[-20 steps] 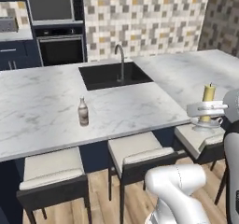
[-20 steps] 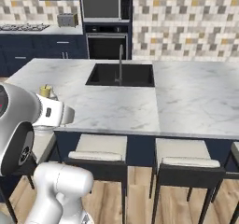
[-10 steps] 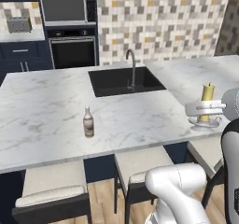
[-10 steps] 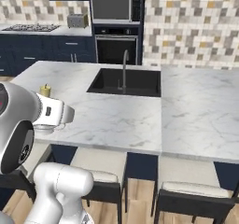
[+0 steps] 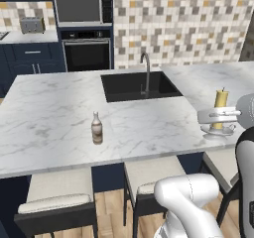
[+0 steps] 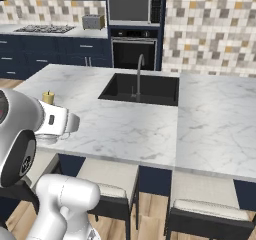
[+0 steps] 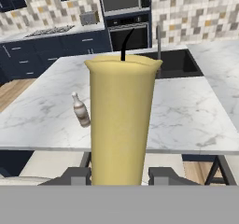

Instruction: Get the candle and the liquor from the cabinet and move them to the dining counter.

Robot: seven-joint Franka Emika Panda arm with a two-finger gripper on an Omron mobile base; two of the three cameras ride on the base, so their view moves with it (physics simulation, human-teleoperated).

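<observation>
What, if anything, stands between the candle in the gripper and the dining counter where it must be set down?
Nothing visible does. The gripper is shut on the candle, and bare marble of the dining counter lies ahead. The liquor stands well off to one side, and the sink is farther back.

The whole scene is sliding toward three o'clock in the left base view: the base is driving, not the things. The small brownish glass bottle with a pale label [image 5: 96, 128] is appearing further toward three o'clock and lower on the white grey-veined marble island top [image 5: 44, 118], and the black sink [image 5: 139, 85] is drifting from left of centre to right of centre. In the right base view the sink [image 6: 141, 88] is likewise shifting toward three o'clock, and so is a stovetop [image 6: 45, 29] at ten o'clock.
</observation>
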